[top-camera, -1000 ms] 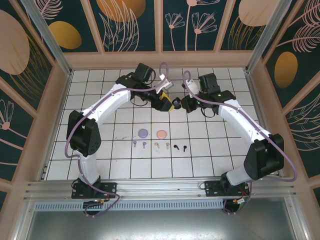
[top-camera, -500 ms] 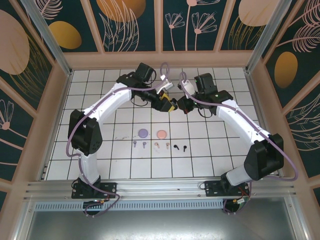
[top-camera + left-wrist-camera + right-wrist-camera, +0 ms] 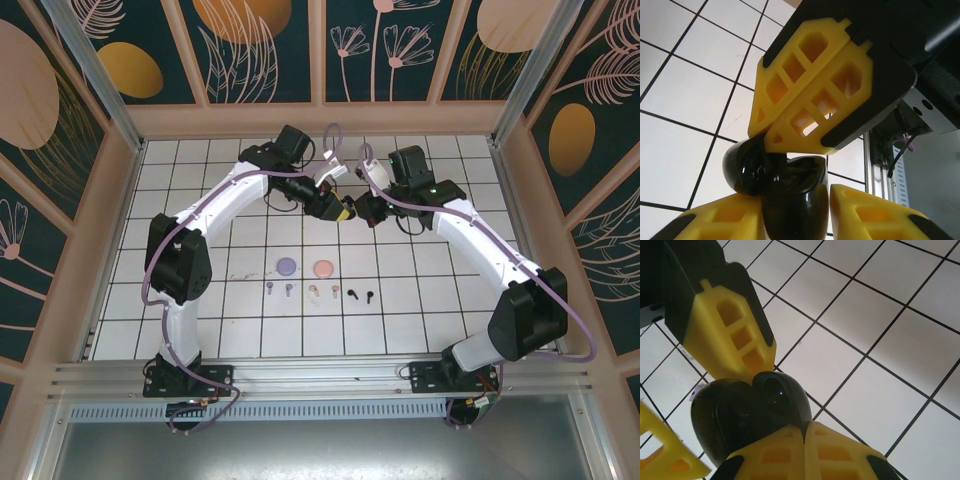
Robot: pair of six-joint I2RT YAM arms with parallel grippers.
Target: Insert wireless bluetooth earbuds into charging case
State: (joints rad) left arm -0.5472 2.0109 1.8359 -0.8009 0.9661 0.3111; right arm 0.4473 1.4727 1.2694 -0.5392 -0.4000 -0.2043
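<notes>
Black case [image 3: 782,187] sits between left gripper's [image 3: 790,200] jaws, seemingly pinched.

No text, label, brand, number or sign can be read in any of the views.
</notes>
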